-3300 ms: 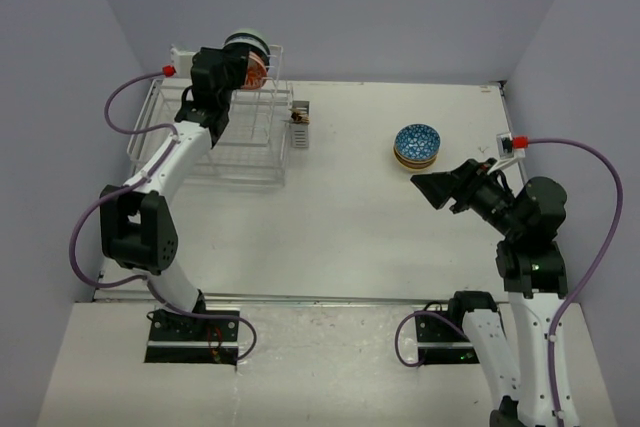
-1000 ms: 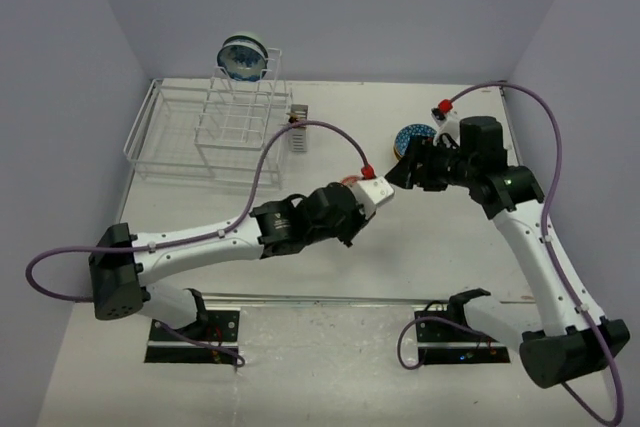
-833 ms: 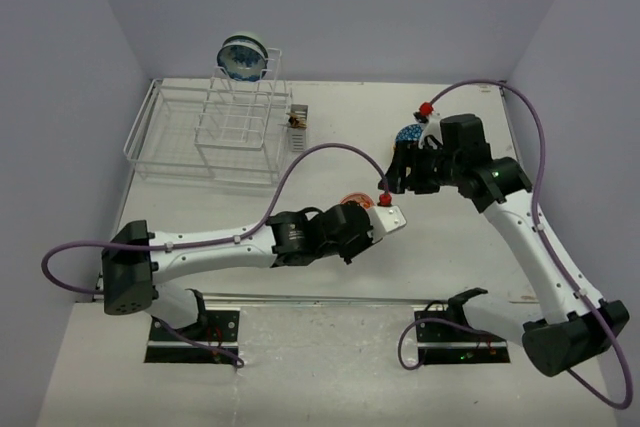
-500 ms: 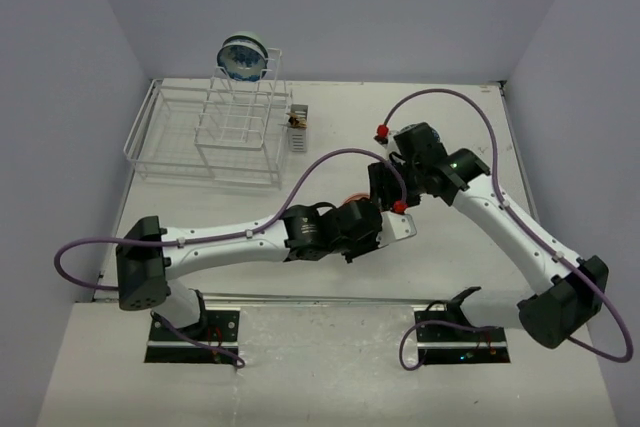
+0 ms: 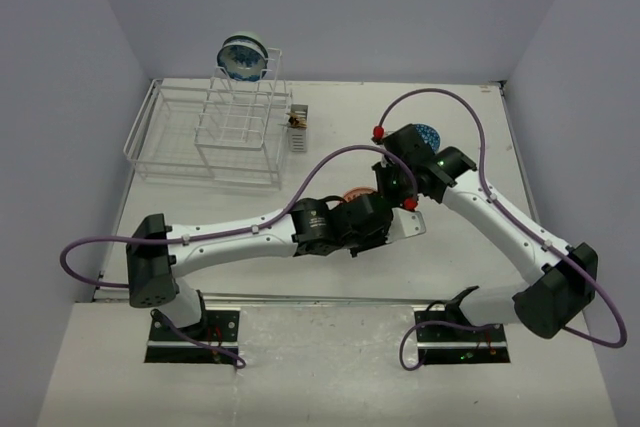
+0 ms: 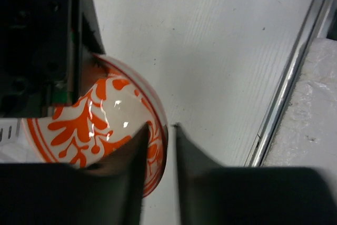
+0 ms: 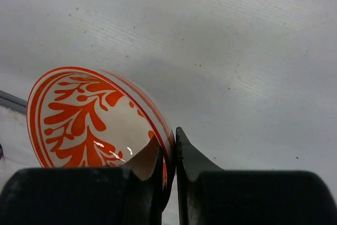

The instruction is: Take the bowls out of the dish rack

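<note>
An orange-and-white patterned bowl [image 5: 354,194] [image 6: 105,125] [image 7: 89,111] hangs tilted above the table's middle, between both grippers. My right gripper [image 5: 386,187] [image 7: 168,139] is shut on its rim, one finger inside and one outside. My left gripper [image 5: 372,215] [image 6: 160,129] straddles the opposite rim with its jaws open, and a gap shows beside the outer finger. In the white wire dish rack [image 5: 170,152] at the far left, two nested bowls, a blue-patterned one in front, stand on edge atop the tall frame. A stack of bowls with a blue one on top [image 5: 427,133] peeks out behind my right arm.
A small grey cutlery cup [image 5: 298,131] stands just right of the rack. The metal rail of the table's near edge [image 6: 287,93] runs close under the left wrist. Both arms cross in the middle of the table.
My left arm carried the orange bowl rightward to the table's middle. My right arm swung in from the stack and shut on the rim. The left jaws then opened.
</note>
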